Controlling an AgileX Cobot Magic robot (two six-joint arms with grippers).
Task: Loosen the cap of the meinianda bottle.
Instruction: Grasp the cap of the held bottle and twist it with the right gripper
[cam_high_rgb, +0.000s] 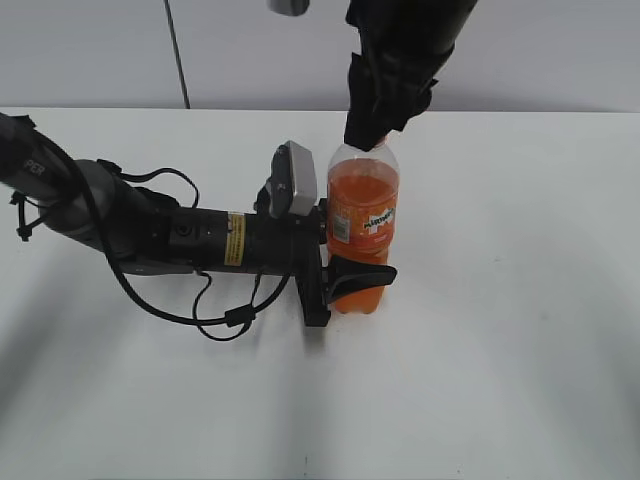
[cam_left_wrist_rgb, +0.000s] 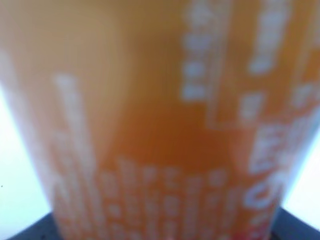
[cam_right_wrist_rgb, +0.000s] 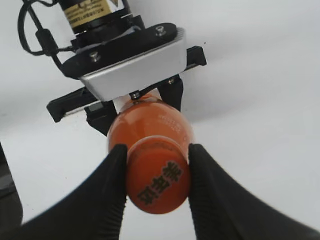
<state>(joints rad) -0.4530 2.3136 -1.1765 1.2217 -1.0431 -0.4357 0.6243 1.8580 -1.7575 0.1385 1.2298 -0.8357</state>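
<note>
Upright on the white table (cam_high_rgb: 520, 330), a little right of the middle, stood the meinianda bottle (cam_high_rgb: 363, 215), a clear plastic bottle filled with orange drink up to its shoulder, its orange label turned toward the exterior camera. From above, the right wrist view showed the cap (cam_right_wrist_rgb: 157, 181), orange with dark print on its top, sitting on the neck. The right gripper (cam_right_wrist_rgb: 156, 186) came down on it from overhead, and its two black fingers (cam_right_wrist_rgb: 107, 192) pressed against opposite sides of the cap, closed on it with no gap visible. In the exterior view the dark bulk of that arm hid most of the cap, so little but the bottle's shoulder showed beneath it. The left gripper (cam_high_rgb: 345, 275) lay low along the table, reaching in from the left, and its fingers were clamped around the lower body of the bottle, one black finger (cam_high_rgb: 362, 273) wrapping across the front below the label. The left wrist view was filled with the blurred orange label at very close range. A black cable (cam_high_rgb: 215, 318) looped on the table beside the left arm (cam_high_rgb: 150, 230), clear of the bottle.
</note>
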